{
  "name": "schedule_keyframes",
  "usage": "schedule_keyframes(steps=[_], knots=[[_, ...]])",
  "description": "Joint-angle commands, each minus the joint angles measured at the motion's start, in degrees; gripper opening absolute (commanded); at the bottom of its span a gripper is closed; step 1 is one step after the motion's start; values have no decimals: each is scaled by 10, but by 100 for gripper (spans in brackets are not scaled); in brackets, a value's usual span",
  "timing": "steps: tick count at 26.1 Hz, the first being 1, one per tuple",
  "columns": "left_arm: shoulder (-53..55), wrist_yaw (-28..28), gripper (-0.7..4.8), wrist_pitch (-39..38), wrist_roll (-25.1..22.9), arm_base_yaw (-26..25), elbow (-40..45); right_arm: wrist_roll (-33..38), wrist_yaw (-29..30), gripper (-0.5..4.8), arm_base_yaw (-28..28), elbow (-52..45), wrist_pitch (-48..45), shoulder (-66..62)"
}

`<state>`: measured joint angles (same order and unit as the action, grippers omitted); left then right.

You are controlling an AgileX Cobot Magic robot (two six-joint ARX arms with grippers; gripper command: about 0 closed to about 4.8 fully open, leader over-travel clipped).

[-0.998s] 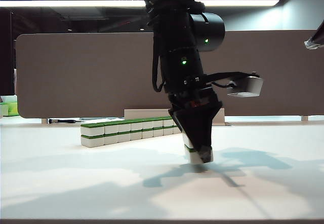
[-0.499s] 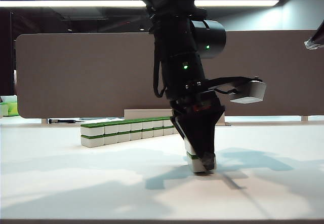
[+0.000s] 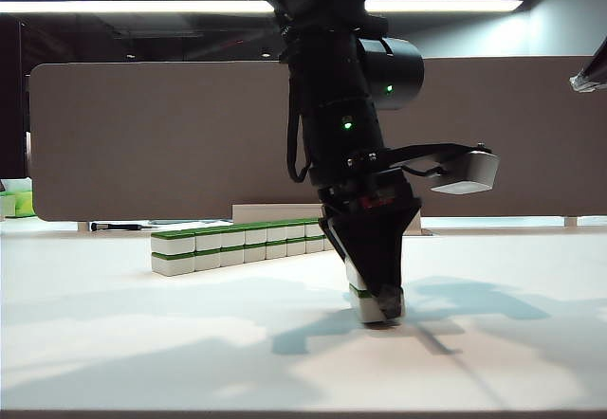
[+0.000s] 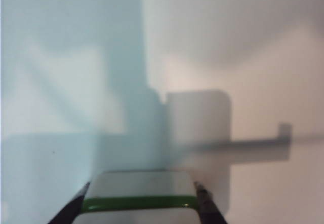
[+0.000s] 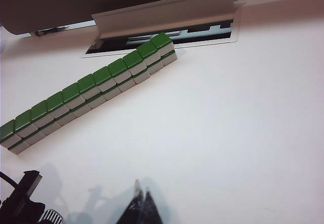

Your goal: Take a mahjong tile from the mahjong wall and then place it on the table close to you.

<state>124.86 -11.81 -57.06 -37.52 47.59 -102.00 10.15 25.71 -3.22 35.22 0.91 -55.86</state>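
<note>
1. Here the left tool (image 3: pixel 377 291) stands low in the centre of the exterior view, clamped on a stack of two tiles that sits at or just above the surface (image 3: pixel 142 343), well apart from the wall (image 3: pixel 237 244) at centre-left.
2. In my judgement the step in hand is setting the stack down: it should rest flat on the surface before the jaws part, and the tool should then lift straight up so a finger does not drag or tip it.
3. The right tool (image 5: pixel 140 206) sits at the bottom edge of its wrist view, its tips together and holding nothing, above bare surface near the wall (image 5: pixel 91 89).
4. Whether the stack truly touches the surface is hard to tell; the fingers hide its base in the exterior view.
5. The left wrist view is blurred and cuts the stack off at the bottom edge.
</note>
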Motion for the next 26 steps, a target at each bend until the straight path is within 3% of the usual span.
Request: schedule_keyframes(steps=[1, 8, 12, 24, 26], knots=[[4, -4, 183, -12, 0, 4, 1, -1, 3, -1, 0, 3, -8, 2], [4, -4, 189, -16, 0, 15, 1, -1, 3, -1, 0, 3, -8, 2], [4, 7, 290, -7, 0, 16, 1, -1, 3, -1, 0, 3, -8, 2], [4, 17, 292, -3, 0, 16, 1, -1, 14, -1, 0, 3, -8, 2], [3, 17, 315, -3, 0, 16, 1, -1, 14, -1, 0, 3, -8, 2]])
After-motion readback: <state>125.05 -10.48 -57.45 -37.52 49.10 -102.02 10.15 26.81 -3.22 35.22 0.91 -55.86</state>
